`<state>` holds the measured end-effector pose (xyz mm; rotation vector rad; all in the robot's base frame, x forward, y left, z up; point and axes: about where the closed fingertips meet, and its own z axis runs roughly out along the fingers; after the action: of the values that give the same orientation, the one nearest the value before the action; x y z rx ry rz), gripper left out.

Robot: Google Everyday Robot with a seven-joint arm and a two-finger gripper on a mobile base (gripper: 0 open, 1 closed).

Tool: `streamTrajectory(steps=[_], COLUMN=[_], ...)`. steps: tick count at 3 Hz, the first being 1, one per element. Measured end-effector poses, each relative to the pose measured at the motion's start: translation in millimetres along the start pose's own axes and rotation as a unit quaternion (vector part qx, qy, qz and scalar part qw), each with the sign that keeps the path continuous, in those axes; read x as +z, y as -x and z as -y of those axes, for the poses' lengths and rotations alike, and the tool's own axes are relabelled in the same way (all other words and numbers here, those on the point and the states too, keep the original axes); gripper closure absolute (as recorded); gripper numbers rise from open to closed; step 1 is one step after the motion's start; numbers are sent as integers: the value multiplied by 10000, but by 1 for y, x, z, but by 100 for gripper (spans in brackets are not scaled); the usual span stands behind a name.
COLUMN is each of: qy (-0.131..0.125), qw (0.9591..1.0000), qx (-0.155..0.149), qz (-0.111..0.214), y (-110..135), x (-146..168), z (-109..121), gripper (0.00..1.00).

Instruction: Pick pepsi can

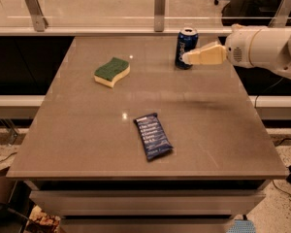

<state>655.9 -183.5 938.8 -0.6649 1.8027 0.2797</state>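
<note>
The pepsi can [185, 43], dark blue with a silver top rim and white lettering, stands upright near the far right of the grey table [87, 125]. My gripper [186, 58] reaches in from the right on a white arm [262, 47]. Its cream fingers [206, 55] point left and their tips overlap the can's lower right side. I cannot tell whether they touch the can.
A green and yellow sponge [112, 71] lies at the far left of the table. A flat dark blue snack bar wrapper [153, 136] lies near the front centre. A glass rail with metal posts [159, 4] runs behind the table.
</note>
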Motion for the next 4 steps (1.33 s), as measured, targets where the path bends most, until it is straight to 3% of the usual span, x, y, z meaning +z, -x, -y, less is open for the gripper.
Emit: streamTrajectory(steps=[2, 4], qy=[297, 701], qw=[9987, 9967], qx=[163, 189], qz=[371, 362], y=[-6, -9], x=[39, 84], z=[16, 13], gripper=[0, 0])
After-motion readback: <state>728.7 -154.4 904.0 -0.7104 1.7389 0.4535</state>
